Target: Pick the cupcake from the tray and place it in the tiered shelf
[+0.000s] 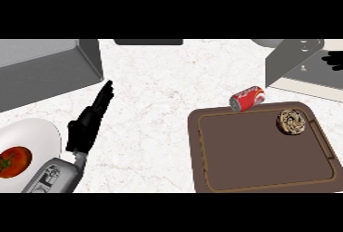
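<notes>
The cupcake (292,121), brown with a swirled top, sits in the far right corner of the dark brown tray (261,181). The grey tiered shelf (293,60) stands at the back right on a pale base. Only the black fingers of my right hand (333,61) show, at the right edge beside the shelf; they are spread and hold nothing, well beyond the cupcake. My left hand (87,124) lies at the left over the counter, fingers straight and pointing to the far right, holding nothing.
A red soda can (247,98) lies on its side just past the tray's far edge. A white plate (36,136) with a tomato (13,161) is at the lower left. A large grey box (47,68) fills the back left.
</notes>
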{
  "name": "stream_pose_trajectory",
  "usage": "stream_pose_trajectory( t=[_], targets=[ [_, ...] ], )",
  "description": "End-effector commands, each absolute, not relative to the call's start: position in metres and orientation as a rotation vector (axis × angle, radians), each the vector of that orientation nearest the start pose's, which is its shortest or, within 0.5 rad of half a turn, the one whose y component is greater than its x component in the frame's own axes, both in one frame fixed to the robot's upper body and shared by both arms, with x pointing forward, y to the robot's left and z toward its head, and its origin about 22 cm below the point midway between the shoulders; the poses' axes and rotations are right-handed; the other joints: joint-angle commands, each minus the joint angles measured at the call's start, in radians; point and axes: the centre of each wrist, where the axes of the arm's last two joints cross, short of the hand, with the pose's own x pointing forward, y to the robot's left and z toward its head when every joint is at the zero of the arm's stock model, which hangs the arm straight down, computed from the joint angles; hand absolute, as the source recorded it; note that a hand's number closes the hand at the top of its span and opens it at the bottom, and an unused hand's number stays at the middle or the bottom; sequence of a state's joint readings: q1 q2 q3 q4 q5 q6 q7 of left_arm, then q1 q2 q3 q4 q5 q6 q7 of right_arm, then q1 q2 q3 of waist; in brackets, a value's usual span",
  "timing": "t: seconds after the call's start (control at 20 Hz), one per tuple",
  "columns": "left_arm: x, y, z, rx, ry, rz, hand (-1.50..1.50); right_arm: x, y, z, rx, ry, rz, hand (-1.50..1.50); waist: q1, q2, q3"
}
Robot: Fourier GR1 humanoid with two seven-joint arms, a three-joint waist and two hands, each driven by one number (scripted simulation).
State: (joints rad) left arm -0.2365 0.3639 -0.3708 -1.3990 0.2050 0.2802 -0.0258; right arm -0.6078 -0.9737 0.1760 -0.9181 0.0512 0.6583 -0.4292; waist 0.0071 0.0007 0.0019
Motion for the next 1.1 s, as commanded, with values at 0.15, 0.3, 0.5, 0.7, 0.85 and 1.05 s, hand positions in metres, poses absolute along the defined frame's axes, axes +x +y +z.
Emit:
stream_pose_trajectory(
  t=[0.15,0.3,0.5,0.7,0.85,1.05],
  targets=[
    [0.273,0.238,0.007,0.120,-1.567,-0.264,0.00,0.341,-0.423,0.196,-0.280,-1.329,1.345,-1.50,-0.004,-0.002,-0.002],
    [0.284,0.227,0.000,0.120,-1.577,-0.272,0.00,0.337,-0.414,0.187,-0.278,-1.296,1.365,-1.50,-0.008,-0.001,-0.002],
    [0.306,0.215,0.030,0.116,-1.575,-0.268,0.00,0.327,-0.407,0.192,-0.276,-1.352,1.332,-1.50,-0.017,-0.003,-0.002],
    [0.281,0.246,0.015,0.104,-1.576,-0.254,0.00,0.316,-0.403,0.201,-0.312,-1.359,1.338,-1.50,-0.011,-0.003,-0.002],
    [0.287,0.235,0.009,0.114,-1.565,-0.260,0.00,0.321,-0.415,0.174,-0.339,-1.353,1.328,-1.50,-0.005,0.000,-0.002],
    [0.281,0.218,0.015,0.113,-1.576,-0.258,0.00,0.312,-0.400,0.174,-0.352,-1.358,1.298,-1.50,-0.008,-0.002,-0.002]
  ],
)
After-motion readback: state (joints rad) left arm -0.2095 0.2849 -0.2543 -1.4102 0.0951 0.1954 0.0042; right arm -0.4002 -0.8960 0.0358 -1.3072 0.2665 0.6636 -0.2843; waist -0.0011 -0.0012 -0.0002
